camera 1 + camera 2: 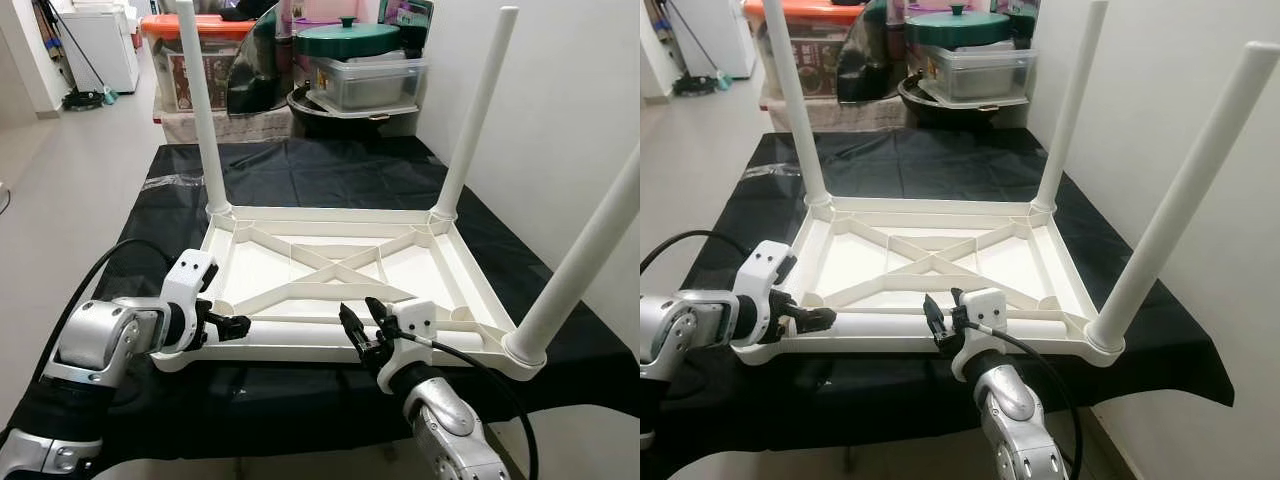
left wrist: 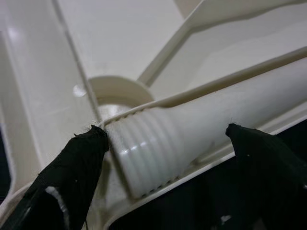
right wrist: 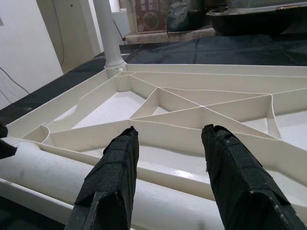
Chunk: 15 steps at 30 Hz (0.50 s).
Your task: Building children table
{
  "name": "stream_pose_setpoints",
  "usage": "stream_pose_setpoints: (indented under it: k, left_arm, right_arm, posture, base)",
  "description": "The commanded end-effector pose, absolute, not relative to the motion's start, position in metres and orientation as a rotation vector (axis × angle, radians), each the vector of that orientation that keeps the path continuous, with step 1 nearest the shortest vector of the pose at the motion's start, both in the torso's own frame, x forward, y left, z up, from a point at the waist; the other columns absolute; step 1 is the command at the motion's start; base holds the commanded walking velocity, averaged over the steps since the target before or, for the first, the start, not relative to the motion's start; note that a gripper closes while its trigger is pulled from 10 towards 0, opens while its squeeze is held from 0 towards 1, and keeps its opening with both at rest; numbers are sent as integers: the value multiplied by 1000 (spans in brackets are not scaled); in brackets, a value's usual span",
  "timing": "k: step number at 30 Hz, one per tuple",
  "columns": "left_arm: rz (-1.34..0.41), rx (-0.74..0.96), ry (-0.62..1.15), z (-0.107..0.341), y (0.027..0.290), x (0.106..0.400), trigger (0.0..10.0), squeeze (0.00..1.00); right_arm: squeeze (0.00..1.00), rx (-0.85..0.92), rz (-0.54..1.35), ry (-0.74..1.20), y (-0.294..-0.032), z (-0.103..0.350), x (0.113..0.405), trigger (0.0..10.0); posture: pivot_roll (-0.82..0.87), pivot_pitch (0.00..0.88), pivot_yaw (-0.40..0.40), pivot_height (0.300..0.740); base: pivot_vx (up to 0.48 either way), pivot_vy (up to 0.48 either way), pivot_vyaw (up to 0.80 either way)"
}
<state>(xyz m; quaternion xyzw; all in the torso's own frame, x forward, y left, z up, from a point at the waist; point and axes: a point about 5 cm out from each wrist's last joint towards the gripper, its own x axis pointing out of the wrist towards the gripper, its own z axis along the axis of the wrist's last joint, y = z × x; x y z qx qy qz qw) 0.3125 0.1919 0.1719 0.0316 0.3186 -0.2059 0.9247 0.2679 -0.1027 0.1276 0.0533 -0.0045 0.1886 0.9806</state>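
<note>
The white children's table top [image 1: 255, 262] lies upside down on a black-covered table. Three white legs stand upright in its corners: back left [image 1: 200, 110], back right [image 1: 478, 115] and front right [image 1: 585, 255]. A loose fourth leg [image 1: 295, 330] lies along the near edge of the frame. Its threaded end [image 2: 148, 153] sits beside the empty near-left corner socket [image 2: 117, 91]. My left gripper [image 1: 238, 326] is open, with one finger on each side of that threaded end. My right gripper [image 1: 361, 312] is open and hovers just above the leg's middle [image 3: 43, 175].
The black cloth [image 1: 330, 170] covers the work table, with bare room behind the frame. Plastic storage boxes [image 1: 365, 80] and a lidded pot [image 1: 348, 38] are stacked at the back. A white wall [image 1: 560, 90] runs close on the right. Grey floor [image 1: 60, 170] lies to the left.
</note>
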Motion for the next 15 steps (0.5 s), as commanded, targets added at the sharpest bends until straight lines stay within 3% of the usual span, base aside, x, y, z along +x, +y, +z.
stream_pose_setpoints:
  k: [1,15]
  left_arm:
    - [-396,82,682,169,198,312,10000,0]
    - [-410,37,679,167,191,312,10000,0]
  right_arm:
    - [0,115,384,17,-102,124,268,10000]
    - [0,113,387,16,-102,124,268,10000]
  posture:
    - [215,0,-85,740]
    - [212,0,-87,740]
  base:
    - [0,0,0]
    - [0,0,0]
